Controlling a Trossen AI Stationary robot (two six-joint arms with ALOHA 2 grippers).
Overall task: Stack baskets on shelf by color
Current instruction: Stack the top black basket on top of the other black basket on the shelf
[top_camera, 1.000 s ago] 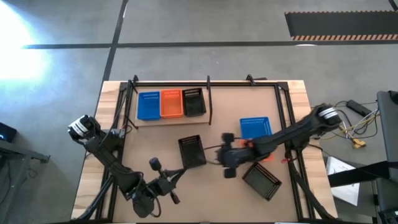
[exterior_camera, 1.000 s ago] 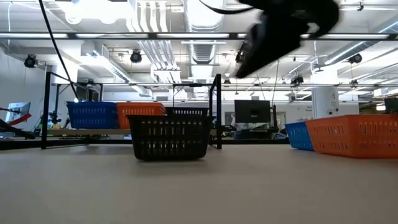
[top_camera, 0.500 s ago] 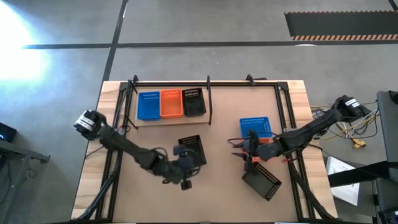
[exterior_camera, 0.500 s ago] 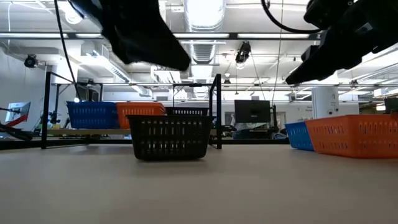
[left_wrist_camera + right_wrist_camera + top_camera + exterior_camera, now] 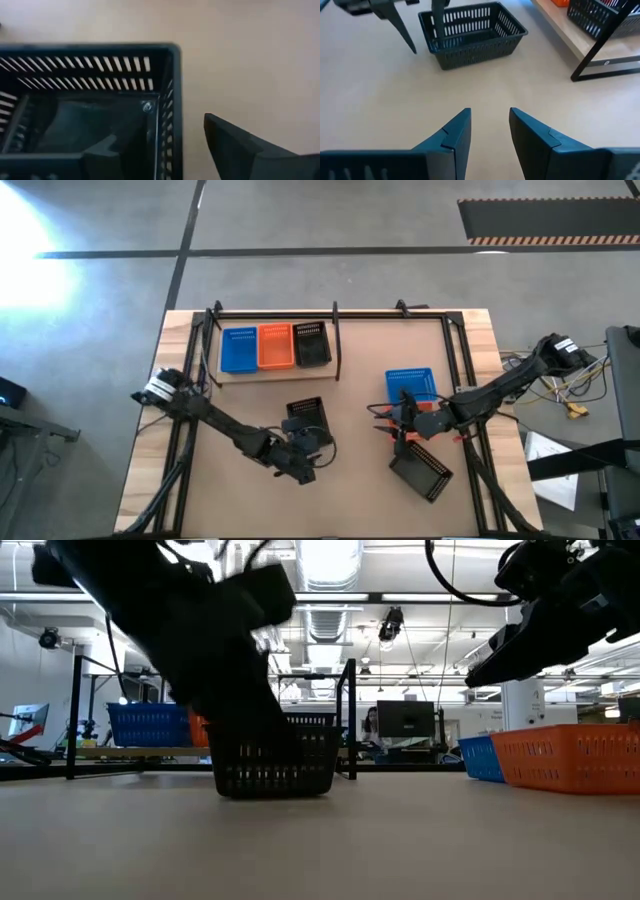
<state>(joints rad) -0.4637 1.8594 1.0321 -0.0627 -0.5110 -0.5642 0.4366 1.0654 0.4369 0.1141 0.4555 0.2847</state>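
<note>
A black basket (image 5: 308,420) stands on its bottom at the table's middle. My left gripper (image 5: 303,452) is open at the basket's near end. In the left wrist view (image 5: 160,132) one finger (image 5: 105,155) is inside the basket and the other (image 5: 240,145) is outside its side wall (image 5: 170,120); I see no touch. My right gripper (image 5: 393,420) is open and empty above the table, left of a blue basket (image 5: 410,385) and an orange basket (image 5: 428,432) that is partly hidden by the arm. The shelf (image 5: 230,373) holds a blue (image 5: 238,350), an orange (image 5: 275,347) and a black basket (image 5: 312,345).
Another black basket (image 5: 420,472) lies askew at the near right. Black metal rods (image 5: 337,340) frame the shelf and the table's sides. In the low view my left arm (image 5: 200,650) stands in front of the middle basket (image 5: 290,755). Bare tabletop lies between the two grippers.
My left gripper has swung from the table's near left toward the middle black basket and come down at its near end. My right gripper has drawn back from the middle toward the table's right edge, then held still. The baskets have kept their places.
</note>
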